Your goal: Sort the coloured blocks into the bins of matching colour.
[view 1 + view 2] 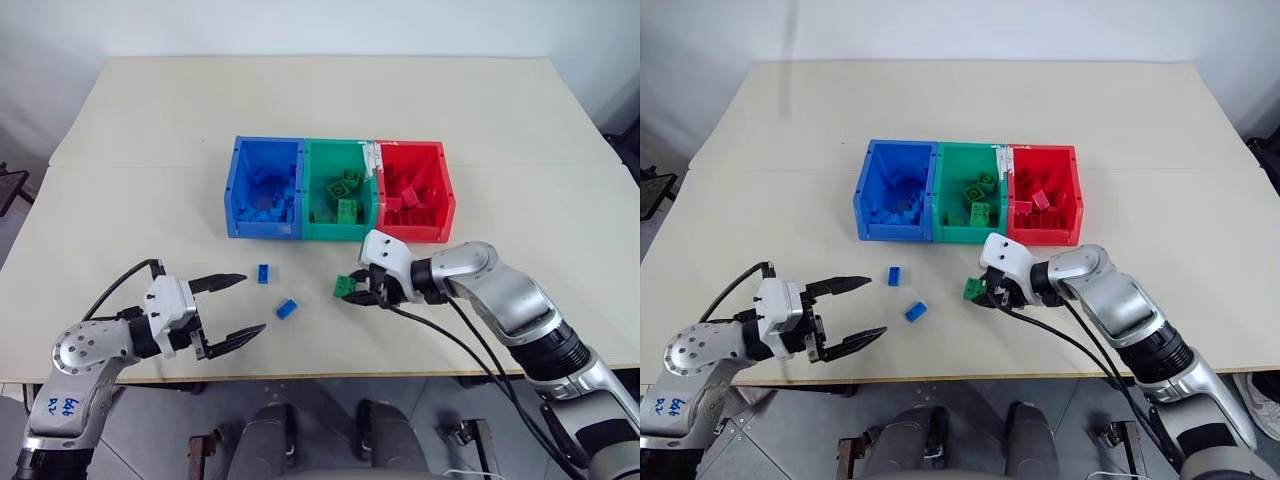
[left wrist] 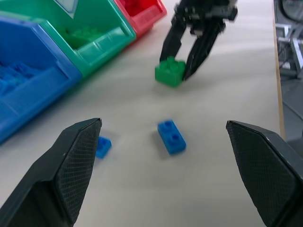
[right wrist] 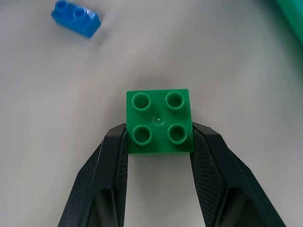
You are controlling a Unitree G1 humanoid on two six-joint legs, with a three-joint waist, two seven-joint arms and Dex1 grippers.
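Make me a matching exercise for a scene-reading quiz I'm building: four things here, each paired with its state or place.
Things:
1. green block
2. left gripper
3. two blue blocks
4. green bin

States:
A. open, holding nothing
B. between the blue and red bins
C. loose on the table
D. gripped by the right gripper

Pairs: 1-D, 2-A, 3-C, 4-B

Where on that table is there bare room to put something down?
The table is bare behind the three bins, and beside them left and right. The front middle is crowded: two blue blocks, a green block, both grippers.
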